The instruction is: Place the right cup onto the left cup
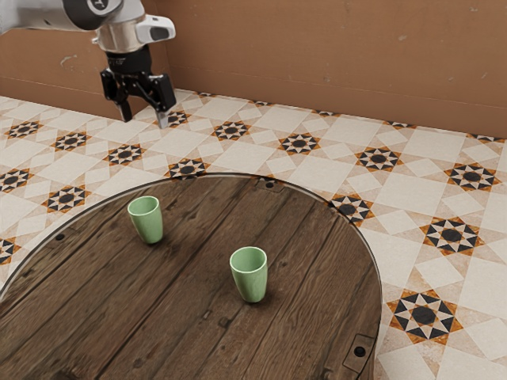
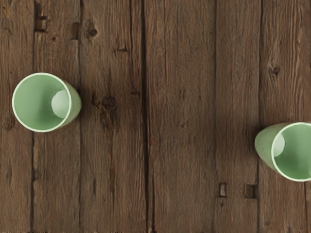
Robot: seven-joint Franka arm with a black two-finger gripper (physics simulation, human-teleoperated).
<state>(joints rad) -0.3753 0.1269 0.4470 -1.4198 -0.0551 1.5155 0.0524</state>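
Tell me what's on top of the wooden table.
A green cup and a second green cup stand upright, apart, on the table. The wood under their bases is hidden.

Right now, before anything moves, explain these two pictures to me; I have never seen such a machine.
The machine is one robot arm, ending in a black two-finger gripper. The exterior view comes from a camera at the arm's side; the wrist view, from a camera on the arm's hand, looks down. On the round wooden table stand a green cup and a second green cup, both upright and apart. The fingers are open and hold nothing.
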